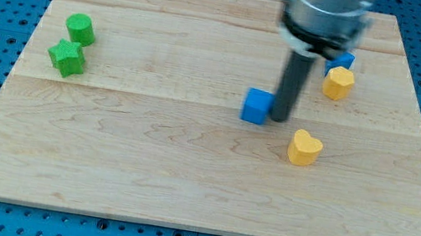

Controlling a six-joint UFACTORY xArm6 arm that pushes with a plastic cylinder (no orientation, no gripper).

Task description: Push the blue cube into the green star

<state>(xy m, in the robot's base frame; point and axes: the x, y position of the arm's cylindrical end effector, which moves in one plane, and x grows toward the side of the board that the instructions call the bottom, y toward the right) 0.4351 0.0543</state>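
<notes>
Tip (pixel 279 117) touching blue cube (pixel 256 107) on the view's right.

- The blue cube (pixel 256 106) sits flat on the table, a little toward the view's right of the middle. It is a small, bright blue block, turned slightly so that its top face and two side faces show.
- My tip (pixel 280 117) stands just beside the blue cube on its right side in the view, touching it or all but touching; I cannot tell which.
- The green star (pixel 67 57) lies flat near the table's left edge in the view, well apart from the blue cube. It is a bright green block with short blunt points.
</notes>
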